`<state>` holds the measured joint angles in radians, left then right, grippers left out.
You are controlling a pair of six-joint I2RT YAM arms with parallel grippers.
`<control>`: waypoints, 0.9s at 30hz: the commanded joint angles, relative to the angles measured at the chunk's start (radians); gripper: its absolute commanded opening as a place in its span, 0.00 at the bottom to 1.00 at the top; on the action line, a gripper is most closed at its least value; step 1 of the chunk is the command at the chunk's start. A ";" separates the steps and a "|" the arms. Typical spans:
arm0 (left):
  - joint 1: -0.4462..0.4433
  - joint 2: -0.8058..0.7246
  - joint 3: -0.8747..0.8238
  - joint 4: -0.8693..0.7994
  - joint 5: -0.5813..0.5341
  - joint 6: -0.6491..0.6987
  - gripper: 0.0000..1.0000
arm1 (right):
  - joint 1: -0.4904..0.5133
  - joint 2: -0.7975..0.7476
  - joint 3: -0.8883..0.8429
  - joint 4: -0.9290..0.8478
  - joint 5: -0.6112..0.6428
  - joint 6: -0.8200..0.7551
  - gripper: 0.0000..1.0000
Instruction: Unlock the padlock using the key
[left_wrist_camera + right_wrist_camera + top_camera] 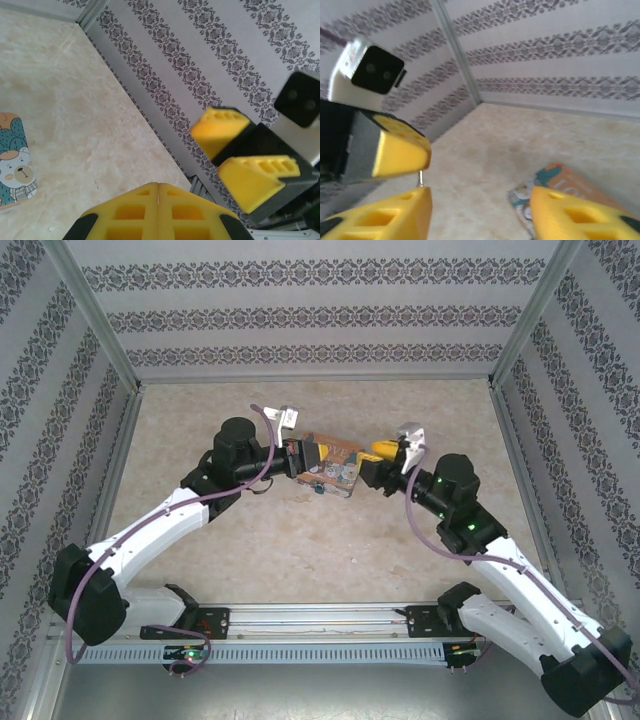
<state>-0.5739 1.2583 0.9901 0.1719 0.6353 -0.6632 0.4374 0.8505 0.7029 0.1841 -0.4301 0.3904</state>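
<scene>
My left gripper (305,455) is shut, its yellow fingers pressed together (157,186). In the right wrist view a thin silver key (421,178) sticks down out of the left gripper's fingers (400,152). My right gripper (480,196) stands open right beside that key, its left finger just under the tip, with nothing between its fingers. The two grippers face each other over the printed "LOVE" box (337,470). A small dark thing (318,489) near the middle of the box's near edge may be the padlock; it is too small to tell.
The box lies on the beige table (300,540) near its middle. Patterned walls (320,310) close in the back and both sides. A metal rail (320,625) runs along the near edge between the arm bases.
</scene>
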 commanded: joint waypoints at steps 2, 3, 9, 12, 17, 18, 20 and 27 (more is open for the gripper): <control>0.013 -0.048 0.002 -0.004 0.041 0.090 0.00 | -0.031 0.063 0.002 0.180 -0.315 0.250 0.60; 0.014 -0.055 0.000 0.006 0.045 0.090 0.00 | -0.029 0.083 0.009 0.199 -0.345 0.278 0.61; 0.023 -0.069 -0.008 0.035 0.044 0.078 0.00 | 0.002 0.160 0.004 0.296 -0.391 0.343 0.60; 0.026 -0.068 -0.009 0.041 0.045 0.071 0.00 | 0.031 0.180 0.007 0.310 -0.389 0.339 0.59; 0.028 -0.069 -0.012 0.054 0.052 0.063 0.00 | 0.059 0.221 0.024 0.311 -0.388 0.340 0.53; 0.029 -0.071 -0.012 0.054 0.052 0.063 0.00 | 0.062 0.226 0.026 0.311 -0.382 0.338 0.52; 0.029 -0.072 -0.011 0.054 0.052 0.064 0.00 | 0.067 0.232 0.027 0.311 -0.372 0.335 0.51; 0.032 -0.074 -0.015 0.054 0.057 0.068 0.00 | 0.085 0.252 0.044 0.311 -0.366 0.326 0.46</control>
<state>-0.5541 1.2076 0.9840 0.1726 0.6743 -0.6086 0.5072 1.0950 0.7090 0.4545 -0.7910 0.7166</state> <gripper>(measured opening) 0.044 0.461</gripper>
